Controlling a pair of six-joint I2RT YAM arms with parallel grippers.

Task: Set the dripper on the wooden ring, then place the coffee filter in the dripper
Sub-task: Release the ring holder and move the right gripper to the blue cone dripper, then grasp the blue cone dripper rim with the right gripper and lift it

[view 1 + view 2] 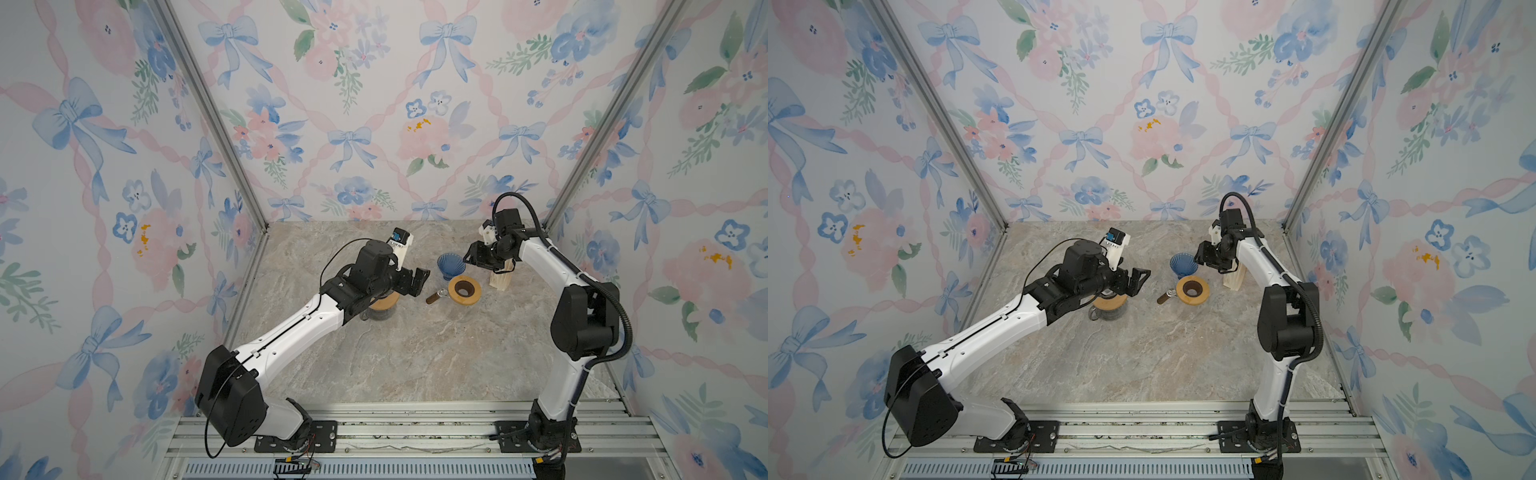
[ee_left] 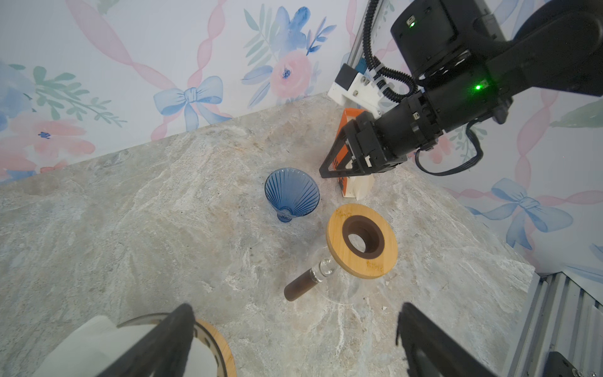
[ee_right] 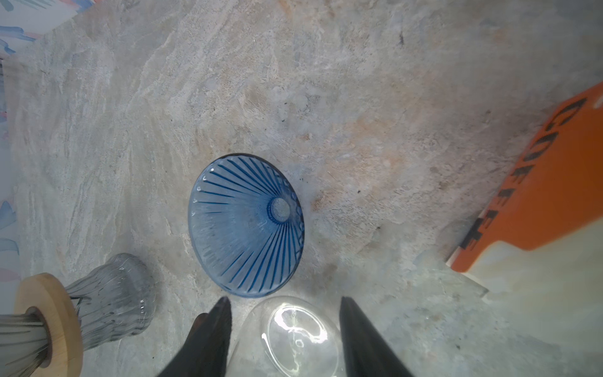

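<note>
White paper shows low in the left wrist view: the coffee filter [image 2: 81, 346] appears already seated inside the wooden-collared dripper [image 2: 225, 354]. It lies under the left gripper [image 2: 295, 310], whose jaws are spread wide and hold nothing. The right gripper [image 3: 285, 300] hangs with jaws apart and empty, near the blue glass dripper [image 3: 244, 225] and the orange-labelled filter box [image 3: 554, 182]. Moving the right gripper by the blue dripper is judged to be the step in hand. The left jaws are already wide and well above the paper, so that the paper's rim is not snagged or dragged out.
</note>
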